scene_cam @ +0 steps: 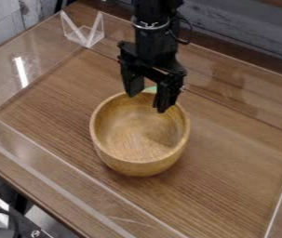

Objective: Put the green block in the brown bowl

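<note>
Item 1, nearest: large round light-brown wooden bowl point(141, 165), thick-rimmed, deep-sided, upright on the brown wood-grained tabletop point(218, 175). Its interior shows bare wood wherever it is visible; no block is seen inside. The far rim is partly overlapped by the gripper.

Item 2, beyond the bowl: small bright green block point(151, 90), plain-faced, on the table just past the bowl's far rim. Only a sliver shows between the fingers; the remainder is hidden. Whether anything touches it cannot be told.

Item 3, over items 1 and 2: black 2-fingered gripper point(152, 97), pointing down, 1 finger to each side of the block as seen here. Condition: released, fingers spread wide, no grasp evident. Its exact height above the table cannot be told.

Item 4, farthest: dark robot arm point(154, 19), reaching in from the far side of the table.

Status of the task, as judged: approach, 1 entry, well advanced; grasp, lift, carry over the rim and release, 4 entries, outstanding. Carry: short, toward the near side. Caution: the bowl's far rim lies close to the fingers and could be nudged during closing.
</note>
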Controlling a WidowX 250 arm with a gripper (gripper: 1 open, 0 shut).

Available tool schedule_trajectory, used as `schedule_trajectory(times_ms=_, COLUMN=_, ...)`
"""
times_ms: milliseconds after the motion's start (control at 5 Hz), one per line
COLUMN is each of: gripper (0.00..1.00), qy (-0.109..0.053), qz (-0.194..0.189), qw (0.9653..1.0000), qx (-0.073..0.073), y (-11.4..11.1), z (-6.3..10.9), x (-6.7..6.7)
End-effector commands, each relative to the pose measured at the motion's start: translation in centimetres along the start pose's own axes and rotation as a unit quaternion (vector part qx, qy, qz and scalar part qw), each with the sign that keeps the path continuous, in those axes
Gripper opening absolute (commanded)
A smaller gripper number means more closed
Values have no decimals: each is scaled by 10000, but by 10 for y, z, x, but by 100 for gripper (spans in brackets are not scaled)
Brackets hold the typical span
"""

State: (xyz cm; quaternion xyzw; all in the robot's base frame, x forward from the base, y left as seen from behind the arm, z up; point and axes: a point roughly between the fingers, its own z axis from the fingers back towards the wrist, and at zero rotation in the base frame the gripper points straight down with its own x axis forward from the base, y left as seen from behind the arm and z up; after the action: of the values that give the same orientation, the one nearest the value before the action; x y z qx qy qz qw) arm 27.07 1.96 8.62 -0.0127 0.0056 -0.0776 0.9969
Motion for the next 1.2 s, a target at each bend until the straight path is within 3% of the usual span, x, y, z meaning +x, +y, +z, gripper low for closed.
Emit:
schedule_trajectory(times_ms=0, gripper=100, qy=-385, qz=-83, qw=9992, qx=65, y=4, z=17, x=4)
schedule_trajectory(times_ms=1000, gripper=100, qy=-768, qz=-484, qw=9958, qx=76, y=9, z=30, x=11)
